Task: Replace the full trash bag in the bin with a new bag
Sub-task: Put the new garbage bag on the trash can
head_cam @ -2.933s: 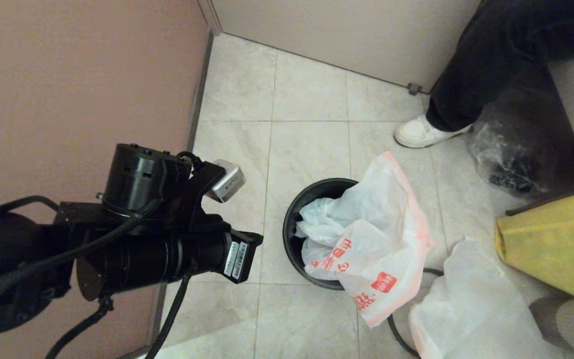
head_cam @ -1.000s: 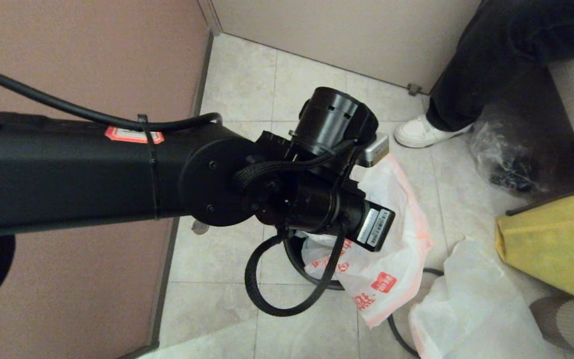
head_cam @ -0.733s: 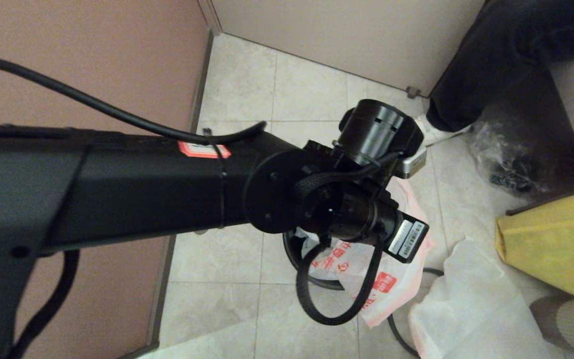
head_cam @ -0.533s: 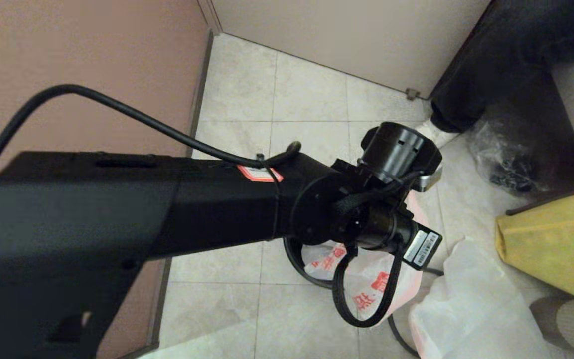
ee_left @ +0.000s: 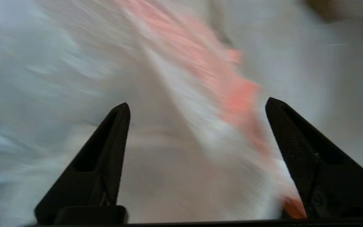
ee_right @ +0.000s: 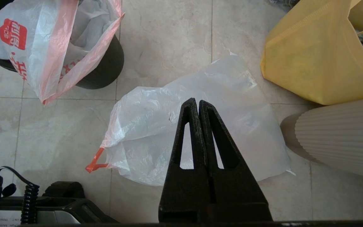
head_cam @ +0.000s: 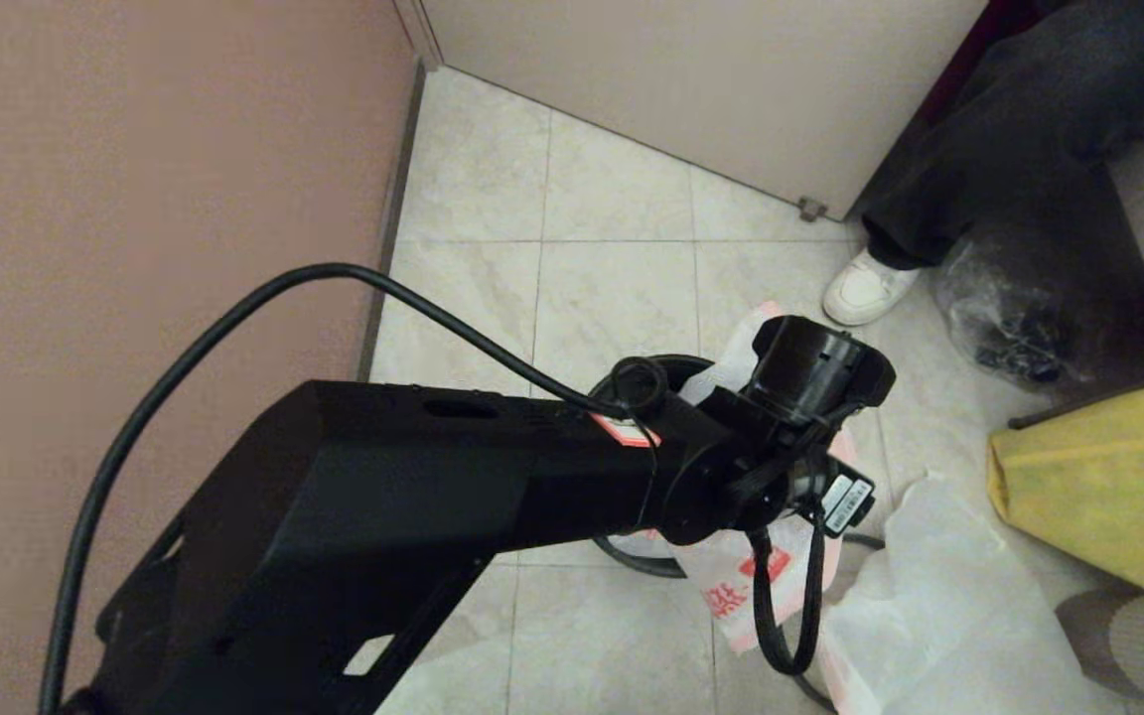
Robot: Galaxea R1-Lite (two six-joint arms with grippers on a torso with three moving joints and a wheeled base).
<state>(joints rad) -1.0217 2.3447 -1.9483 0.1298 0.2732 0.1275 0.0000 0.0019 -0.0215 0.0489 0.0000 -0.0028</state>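
Observation:
The black bin stands on the tiled floor. The new bag, white with red print, is draped over its rim and hangs down its near side. My left arm reaches over the bin and hides most of it. My left gripper is open, with blurred white plastic and the bag's orange hem between its fingers. The full trash bag, white with an orange drawstring, lies on the floor right of the bin. My right gripper hangs shut and empty above it.
A big yellow bag stands at the right, with a ribbed beige object beside it. A clear bag of dark lumps and a person's white shoe are beyond the bin. A brown wall runs along the left.
My left arm has swung from the left wall across and down onto the bin's bag, and its jaws have opened. The person's foot has shifted to the right.

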